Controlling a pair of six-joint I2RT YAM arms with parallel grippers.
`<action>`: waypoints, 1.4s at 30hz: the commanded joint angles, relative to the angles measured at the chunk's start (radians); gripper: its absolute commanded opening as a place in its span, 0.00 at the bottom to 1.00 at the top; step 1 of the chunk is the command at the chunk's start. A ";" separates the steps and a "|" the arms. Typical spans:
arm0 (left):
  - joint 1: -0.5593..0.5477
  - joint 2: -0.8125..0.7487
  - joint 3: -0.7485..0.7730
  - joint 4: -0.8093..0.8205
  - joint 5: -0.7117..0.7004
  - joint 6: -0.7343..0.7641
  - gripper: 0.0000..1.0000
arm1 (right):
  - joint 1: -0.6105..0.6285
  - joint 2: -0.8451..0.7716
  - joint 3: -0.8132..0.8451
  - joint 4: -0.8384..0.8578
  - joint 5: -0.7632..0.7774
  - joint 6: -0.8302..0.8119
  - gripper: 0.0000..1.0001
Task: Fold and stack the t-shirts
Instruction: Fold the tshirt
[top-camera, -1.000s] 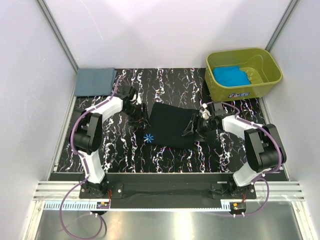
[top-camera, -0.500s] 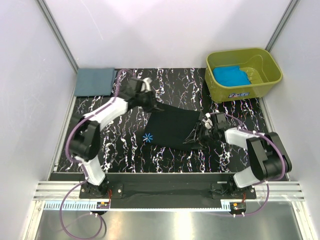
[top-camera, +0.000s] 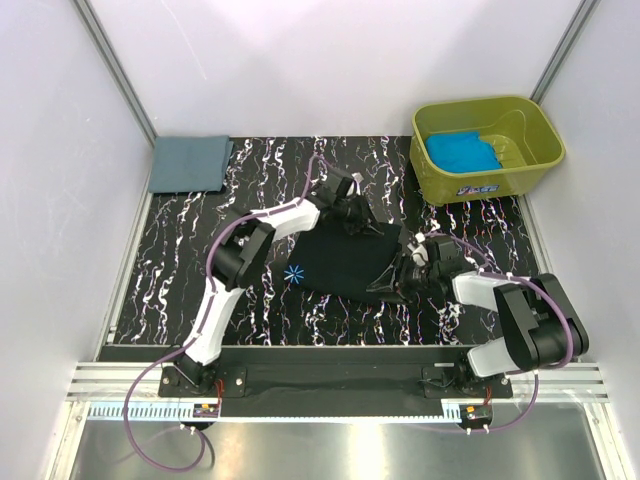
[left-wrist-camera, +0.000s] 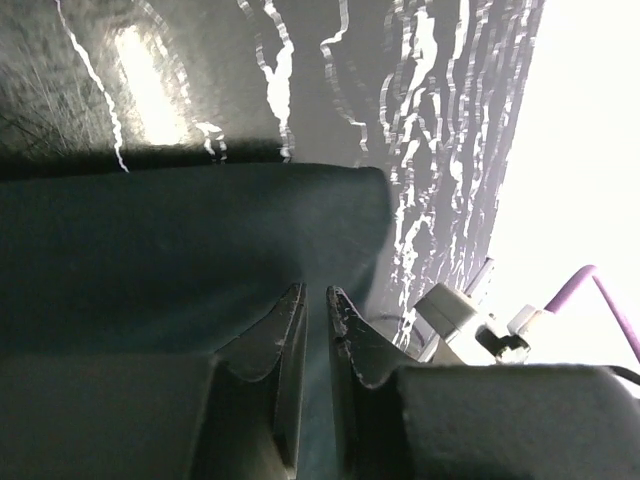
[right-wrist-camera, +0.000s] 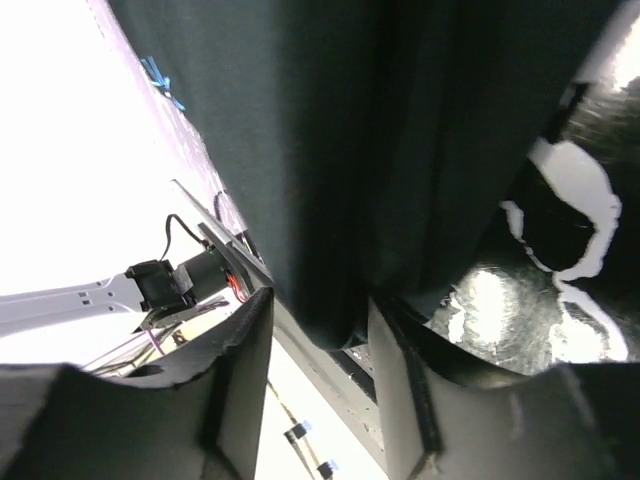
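The black t-shirt lies crumpled in the middle of the marbled tabletop, a small blue print near its left edge. My left gripper is at its far right corner, and in the left wrist view it is shut to a thin slit on the dark cloth. My right gripper is at the near right edge. In the right wrist view it is open, with a hanging fold of the shirt between its fingers. A folded slate grey-blue t-shirt lies at the far left corner. The turquoise t-shirt is in the tub.
An olive-green tub stands at the far right, just beyond the right arm. White walls enclose the table on three sides. A black rail with both arm bases runs along the near edge.
My left gripper swept from the shirt's left edge across to its far right corner, closing and drawing cloth over. My right gripper narrowed and slid towards the near right edge.
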 joint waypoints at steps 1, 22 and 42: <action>-0.015 0.035 0.051 0.067 0.042 -0.051 0.17 | 0.008 0.020 -0.033 0.085 -0.043 0.046 0.45; -0.023 -0.049 0.164 -0.216 -0.025 0.114 0.22 | 0.002 -0.185 -0.014 -0.442 0.103 0.024 0.61; 0.141 -0.468 -0.395 -0.262 -0.007 0.298 0.19 | -0.051 0.192 0.355 -0.445 -0.250 -0.296 0.00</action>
